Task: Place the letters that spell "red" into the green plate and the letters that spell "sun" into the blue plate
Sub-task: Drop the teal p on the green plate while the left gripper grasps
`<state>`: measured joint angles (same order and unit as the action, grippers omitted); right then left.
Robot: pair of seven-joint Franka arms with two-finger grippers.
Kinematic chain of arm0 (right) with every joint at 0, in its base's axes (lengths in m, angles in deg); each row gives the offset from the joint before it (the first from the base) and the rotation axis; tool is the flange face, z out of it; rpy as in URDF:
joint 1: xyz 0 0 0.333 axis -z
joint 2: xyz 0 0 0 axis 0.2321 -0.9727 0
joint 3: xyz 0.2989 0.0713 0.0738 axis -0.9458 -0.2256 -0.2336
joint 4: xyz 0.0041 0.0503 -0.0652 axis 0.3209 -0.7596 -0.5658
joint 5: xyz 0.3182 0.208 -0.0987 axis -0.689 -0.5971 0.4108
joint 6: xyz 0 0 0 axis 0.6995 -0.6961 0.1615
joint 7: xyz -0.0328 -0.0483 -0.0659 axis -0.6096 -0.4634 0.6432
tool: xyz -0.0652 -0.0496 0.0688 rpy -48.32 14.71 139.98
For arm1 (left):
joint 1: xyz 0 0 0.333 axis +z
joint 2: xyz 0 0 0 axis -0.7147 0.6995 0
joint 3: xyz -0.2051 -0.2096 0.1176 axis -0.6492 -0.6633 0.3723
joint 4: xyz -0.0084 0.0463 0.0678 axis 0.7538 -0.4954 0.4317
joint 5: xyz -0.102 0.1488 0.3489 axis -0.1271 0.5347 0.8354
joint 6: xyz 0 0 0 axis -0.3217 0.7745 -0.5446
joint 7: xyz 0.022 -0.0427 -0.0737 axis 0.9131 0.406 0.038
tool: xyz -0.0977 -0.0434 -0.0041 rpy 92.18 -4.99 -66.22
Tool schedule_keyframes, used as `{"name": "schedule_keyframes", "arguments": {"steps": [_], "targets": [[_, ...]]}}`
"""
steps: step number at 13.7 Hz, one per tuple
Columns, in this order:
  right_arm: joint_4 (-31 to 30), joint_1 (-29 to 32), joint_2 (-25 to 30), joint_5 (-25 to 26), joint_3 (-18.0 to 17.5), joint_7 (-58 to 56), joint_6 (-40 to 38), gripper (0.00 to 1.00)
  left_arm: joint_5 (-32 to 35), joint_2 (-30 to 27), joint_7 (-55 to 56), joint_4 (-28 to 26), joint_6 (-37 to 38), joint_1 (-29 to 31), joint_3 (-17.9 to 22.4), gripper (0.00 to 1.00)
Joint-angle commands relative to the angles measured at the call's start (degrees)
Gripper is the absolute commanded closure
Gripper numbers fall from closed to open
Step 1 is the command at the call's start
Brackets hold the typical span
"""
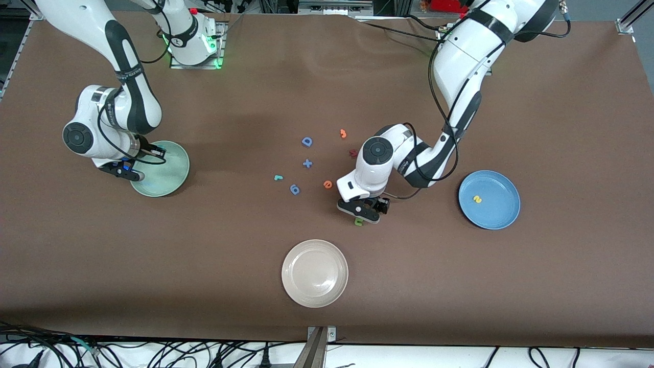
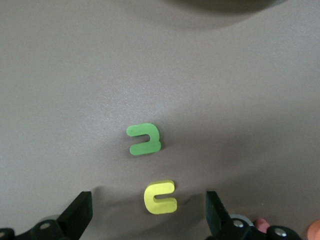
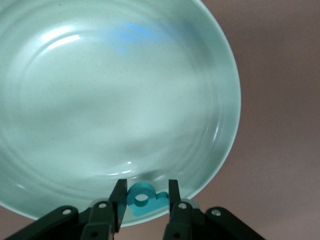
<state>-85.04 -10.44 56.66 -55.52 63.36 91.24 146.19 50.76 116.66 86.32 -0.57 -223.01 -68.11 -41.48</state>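
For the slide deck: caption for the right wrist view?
Right claw shut on small teal foam letter "d", poised over round pale mint-green plate.

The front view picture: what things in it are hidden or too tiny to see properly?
- Small yellow arch-shaped foam letter: hidden in the front view under the left gripper; only the left wrist view shows it.
- Small green arch-shaped foam letter: half covered by that gripper.
- Small teal foam letter held by the right gripper over the round mint-green plate: invisible in the front view.
- Dark red foam letter: too small to read.
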Motion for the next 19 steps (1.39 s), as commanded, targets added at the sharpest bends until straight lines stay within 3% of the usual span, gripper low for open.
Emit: {"name": "schedule_keyframes", "arguments": {"steps": [1, 2, 3, 4, 9, 12, 15, 19], "targets": [[-0.3, 0.3, -0.4, -1.5, -0.1, -1.6, 1.2, 0.47, 2.2, 1.4, 1.1, 2.2, 0.5, -0.8, 0.6, 0.05], [-0.3, 0.3, -0.4, -1.4, -0.1, -1.5, 1.1, 0.34, 2.9, 1.7, 1.1, 2.1, 0.5, -0.8, 0.6, 0.13], [-0.3, 0.3, -0.3, -1.5, -0.1, -1.6, 1.1, 0.14, 3.9, 1.8, 1.2, 2.1, 0.4, -0.8, 0.6, 0.22], [-0.3, 0.3, -0.1, -1.5, -0.1, -1.6, 1.1, 0.01, 4.3, 1.8, 1.8, 2.1, 0.4, -1.0, 0.6, 0.37], [0.9, 0.0, 3.6, -1.4, -0.4, -1.0, -0.6, 0.01, 4.6, 1.1, 4.7, 2.2, 0.6, -1.1, 0.6, 0.97], [3.0, -0.8, 6.4, -1.5, -1.8, 3.8, -2.7, 0.01, 4.5, -0.2, 4.4, 2.3, 2.7, -0.5, 0.3, 1.0], [9.7, -0.8, 7.5, -1.5, -4.6, 11.6, -12.5, 0.01, 4.2, -2.8, 4.2, 2.3, 8.3, 0.1, 0.0, 1.0], [17.5, -0.8, 7.0, -1.6, -10.5, 25.0, -17.2, 0.01, 1.7, -5.4, -3.0, 2.3, 13.0, 2.3, -0.2, 1.0]]}}
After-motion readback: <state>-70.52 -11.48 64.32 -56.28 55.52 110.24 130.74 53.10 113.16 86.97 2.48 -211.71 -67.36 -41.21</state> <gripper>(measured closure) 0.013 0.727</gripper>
